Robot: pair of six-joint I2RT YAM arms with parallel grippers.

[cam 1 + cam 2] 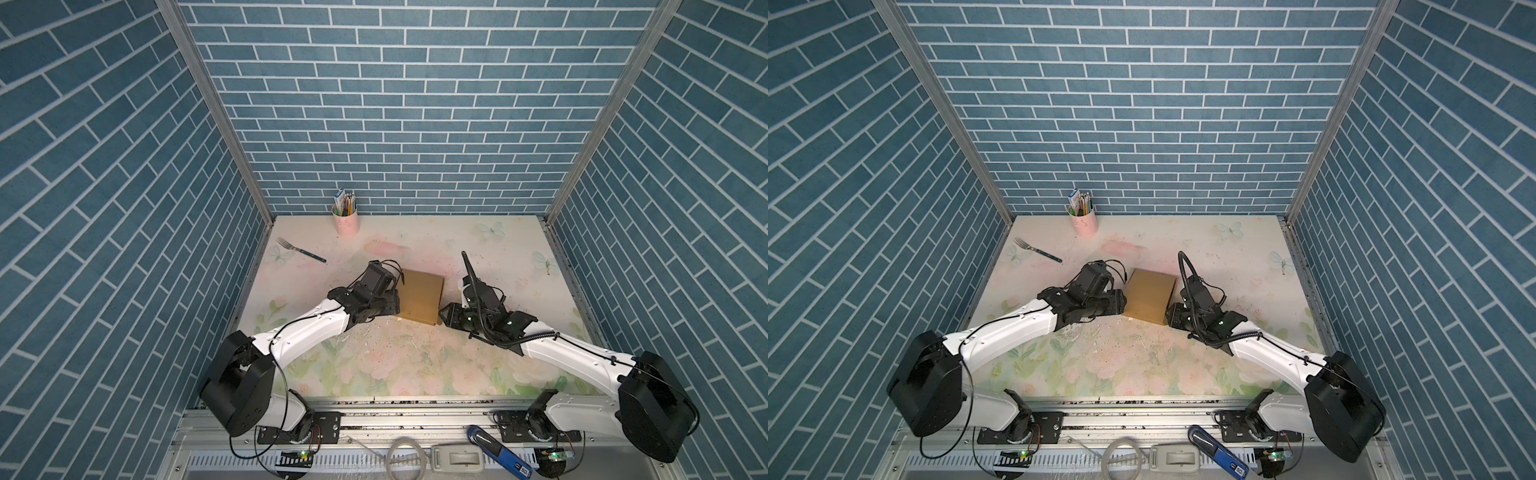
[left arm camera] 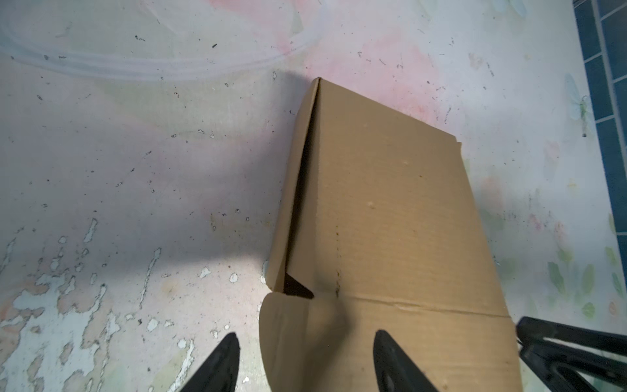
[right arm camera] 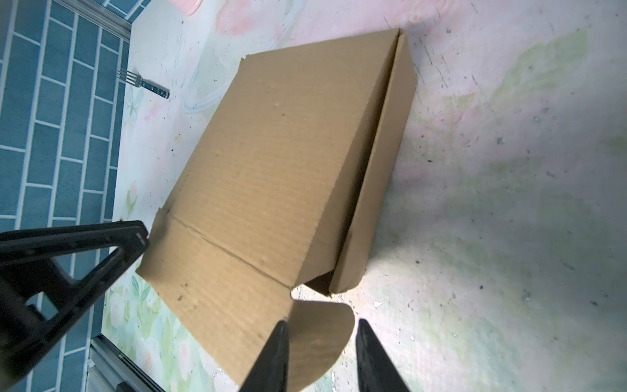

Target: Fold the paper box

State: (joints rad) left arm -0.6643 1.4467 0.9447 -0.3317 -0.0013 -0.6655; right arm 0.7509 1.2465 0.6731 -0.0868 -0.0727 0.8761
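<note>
Cardboard sits between the fingers of both hands: the paper box [image 1: 419, 295] has a front flap with a rounded ear at each end, and each ear lies inside a pair of parted jaws. The left hand [image 2: 305, 334] stands wide, with one finger over bare desk [image 1: 415, 365] just outside the left ear [image 2: 291, 342] and the other over the flap. Nothing looks pinched. The right hand [image 3: 321, 321] stands narrower, and the right ear [image 3: 322, 339] fills most of its gap without looking clamped.

Just past the fingertips, the flap's crease runs crosswise from one hand to the other. The flap's long axis therefore joins the two hands, and the box body stretches straight away from both. Neither arm is nearer, since each stands at its own near corner.

Beyond the crease the lid lies down over the base, and a dark slot gapes along each side wall. By my judgement the ears must turn inward and slide into those slots, which would bring the hands toward each other. Room across the flap is tight, because each wrist view shows the other hand close by.

Past the far edge of the box the desk lies open. A fork [image 1: 301, 250] and a pink cup [image 1: 345, 222] sit well apart beyond the left hand, near the back wall [image 1: 395, 124].
</note>
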